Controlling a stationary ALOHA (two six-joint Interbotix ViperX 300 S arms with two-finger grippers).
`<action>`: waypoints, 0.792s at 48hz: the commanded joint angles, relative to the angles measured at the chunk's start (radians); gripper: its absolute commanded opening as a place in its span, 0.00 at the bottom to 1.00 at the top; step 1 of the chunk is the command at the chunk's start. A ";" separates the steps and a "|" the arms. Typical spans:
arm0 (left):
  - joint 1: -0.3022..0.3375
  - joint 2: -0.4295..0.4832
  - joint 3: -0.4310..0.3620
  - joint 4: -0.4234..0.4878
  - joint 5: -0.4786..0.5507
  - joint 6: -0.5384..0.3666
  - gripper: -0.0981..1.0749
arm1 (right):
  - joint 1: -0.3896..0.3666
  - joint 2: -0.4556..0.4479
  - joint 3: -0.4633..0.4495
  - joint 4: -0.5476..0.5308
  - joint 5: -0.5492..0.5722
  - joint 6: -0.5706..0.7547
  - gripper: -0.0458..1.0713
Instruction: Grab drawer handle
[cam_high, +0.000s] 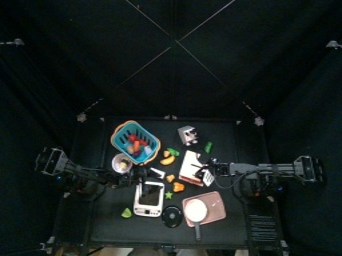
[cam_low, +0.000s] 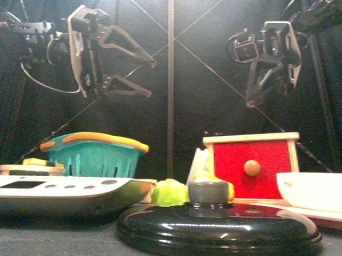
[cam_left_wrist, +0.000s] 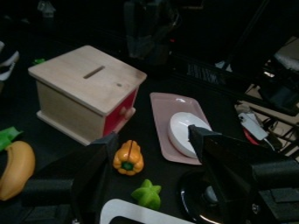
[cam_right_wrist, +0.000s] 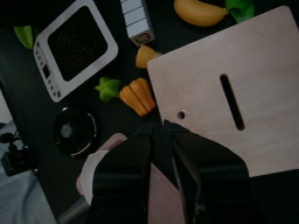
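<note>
A wooden box (cam_low: 251, 165) with a red drawer front and a round wooden knob handle (cam_low: 251, 170) stands right of the table's middle; it also shows in the top view (cam_high: 198, 165). The left wrist view shows its slotted top (cam_left_wrist: 84, 83) and red face edge-on. The right wrist view looks down on its top (cam_right_wrist: 228, 83). My left gripper (cam_low: 104, 60) hangs open and empty, high at the left, apart from the box; its jaws frame the left wrist view (cam_left_wrist: 163, 171). My right gripper (cam_low: 265, 60) hangs above the box, jaws apart and empty (cam_right_wrist: 163, 140).
A teal basket (cam_low: 96, 155) stands at the left and a white toy cooktop at the front left. A black lid (cam_low: 214, 225) lies at the front. A white pan (cam_low: 310, 188) sits on a pink tray (cam_left_wrist: 162, 101). An orange pepper (cam_left_wrist: 128, 156) and a green star (cam_left_wrist: 146, 192) lie near the box.
</note>
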 joint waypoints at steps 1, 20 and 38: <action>-0.003 0.055 -0.078 -0.026 -0.018 -0.003 0.92 | -0.012 -0.029 0.006 -0.040 -0.017 -0.002 0.55; 0.000 0.273 -0.270 -0.270 -0.012 -0.002 0.92 | -0.063 -0.029 0.060 -0.164 -0.115 -0.002 0.54; 0.018 0.410 -0.411 -0.428 0.057 -0.002 0.92 | -0.126 -0.008 0.101 -0.235 -0.181 -0.002 0.53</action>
